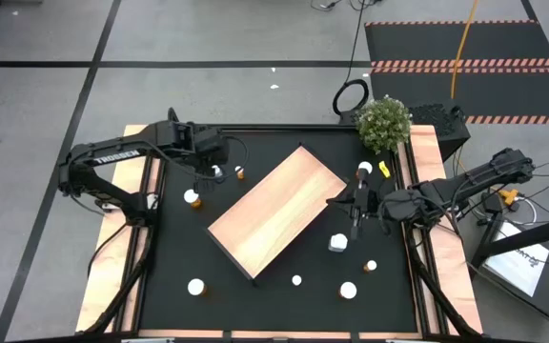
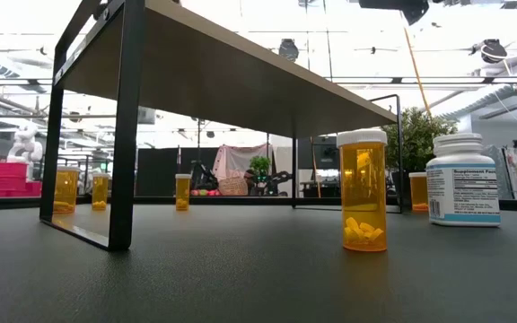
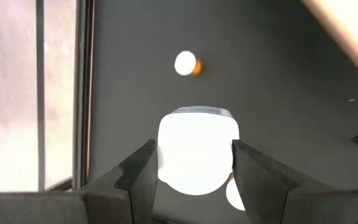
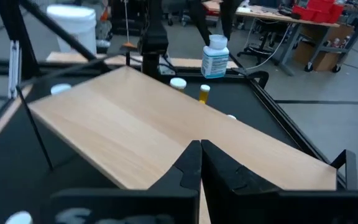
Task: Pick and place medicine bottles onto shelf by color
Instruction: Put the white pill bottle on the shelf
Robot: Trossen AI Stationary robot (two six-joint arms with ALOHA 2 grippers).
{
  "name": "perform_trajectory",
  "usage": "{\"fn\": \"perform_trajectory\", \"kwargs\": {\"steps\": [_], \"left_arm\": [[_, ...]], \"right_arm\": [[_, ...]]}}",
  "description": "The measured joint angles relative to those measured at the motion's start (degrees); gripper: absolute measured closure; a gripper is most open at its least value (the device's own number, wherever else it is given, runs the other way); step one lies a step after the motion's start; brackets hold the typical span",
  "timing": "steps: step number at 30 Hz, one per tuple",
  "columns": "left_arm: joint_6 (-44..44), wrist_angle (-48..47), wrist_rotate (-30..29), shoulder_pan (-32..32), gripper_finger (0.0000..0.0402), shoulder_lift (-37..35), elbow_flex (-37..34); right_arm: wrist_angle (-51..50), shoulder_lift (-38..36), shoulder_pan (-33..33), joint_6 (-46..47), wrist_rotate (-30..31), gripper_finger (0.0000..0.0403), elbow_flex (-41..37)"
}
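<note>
Black matting (image 1: 284, 300) covered the table, framed by pale wooden borders; grey floor crossed by dark tape lines was seen around it in the high view, with striped mats at the far right. At the left, the left gripper (image 1: 215, 171) was held above the mat near the shelf's far-left side, its fingers (image 3: 138, 177) clamped on a white bottle (image 3: 197, 149), which was lifted clear of the mat; an orange bottle (image 1: 192, 198) stood just beside it, another (image 1: 240, 172) close by. The shelf (image 1: 279, 210) was set diagonally mid-table, its wooden top bare. Orange bottles (image 1: 196, 286) were scattered along the near edge. At the right, the right gripper (image 1: 355, 221) was poised beside the shelf's right corner, fingers pressed together and empty; a plant (image 1: 384, 122) was placed behind it. The low view revealed the shelf's dark legs (image 2: 124, 126), pills inside an orange bottle (image 2: 363, 193), and a cluttered workshop beyond; only the left wrist view showed the grasp itself.
</note>
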Motion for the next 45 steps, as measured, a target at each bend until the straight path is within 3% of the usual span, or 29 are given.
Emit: {"fn": "perform_trajectory", "kwargs": {"steps": [9,16,21,29,36,45], "left_arm": [[4.97,0.61,0.46,-8.26,0.0216,0.00,4.34],[5.36,1.78,0.59,-15.30,0.0216,0.00,4.36],[8.40,6.37,0.63,-19.56,0.0215,0.00,4.36],[16.04,13.13,0.66,-23.40,0.0215,0.59,4.41],[19.85,17.63,0.61,-24.45,0.0215,0.55,4.41],[19.33,20.56,0.60,-24.49,0.0215,0.55,4.41]], "right_arm": [[4.02,2.50,-0.02,1.64,-2.09,0.0403,0.00],[15.35,9.81,-0.02,-0.25,-6.48,0.0396,0.00],[22.63,15.20,-1.90,-2.43,-8.22,0.0353,0.94],[33.61,24.42,-7.20,0.92,-15.77,0.0255,3.64],[35.39,32.26,-8.29,1.19,-16.72,0.0171,8.25],[35.50,35.87,-7.69,-2.92,-14.96,0.0135,12.36]]}}
